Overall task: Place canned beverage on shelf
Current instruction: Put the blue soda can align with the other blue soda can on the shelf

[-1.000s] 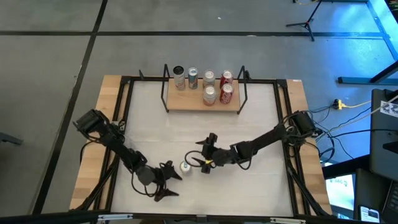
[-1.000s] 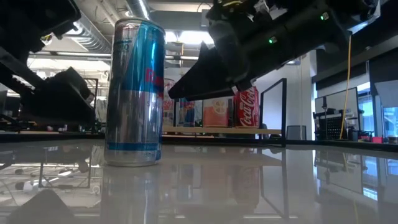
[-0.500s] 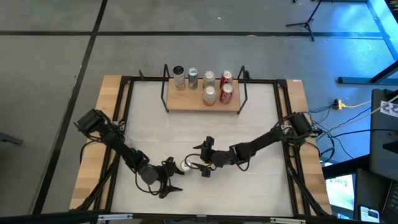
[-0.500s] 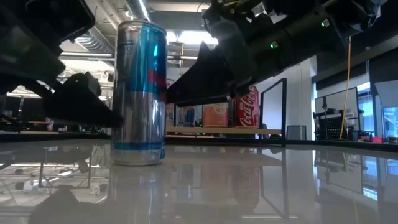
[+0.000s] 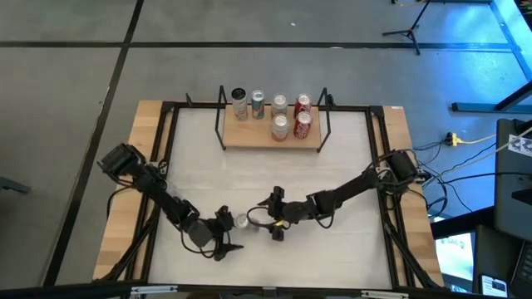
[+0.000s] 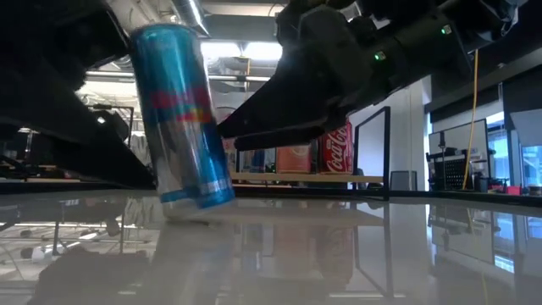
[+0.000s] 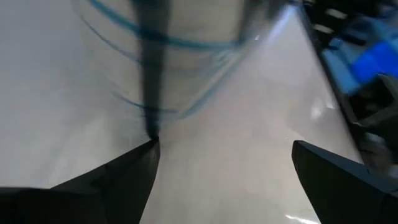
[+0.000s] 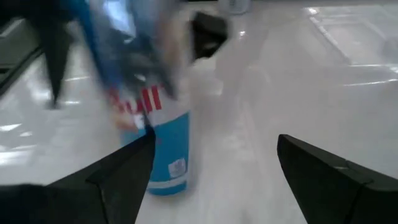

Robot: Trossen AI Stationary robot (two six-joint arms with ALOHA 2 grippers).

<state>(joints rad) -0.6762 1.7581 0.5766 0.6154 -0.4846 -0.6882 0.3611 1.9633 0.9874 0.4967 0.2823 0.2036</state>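
A slim blue-and-silver can [image 6: 182, 119] stands tilted on the white table near its front edge, top leaning toward the table's left. In the high view the can [image 5: 241, 220] lies between my two grippers. My left gripper [image 5: 226, 231] is open just left of it, fingers pointing at it. My right gripper [image 5: 264, 218] is open just right of it, and one finger [image 6: 254, 135] reaches the can's side. At the far side stands the shelf [image 5: 271, 137], a light-wood board carrying several cans. My right gripper meets the can's side [image 8: 163, 140] with the tip of one open finger [image 8: 134, 155], coming level and slightly downward from the table's right. The can leans away from that finger, only the edge of its base on the table. Whether my left gripper touches the can cannot be told.
The shelf has black rod uprights [image 5: 222, 116] at both ends, and a red can [image 6: 339, 140] shows on it in the low view. A black frame [image 5: 166, 166] and wooden edges border the table. Bare white tabletop [image 5: 274, 174] lies between the can and the shelf.
The can, upright a second ago, has tipped toward the table's left and shifted slightly that way, with its base edge staying on the table. My left gripper has swung toward the can from the near side. My right gripper has edged left against it. Both stay open.
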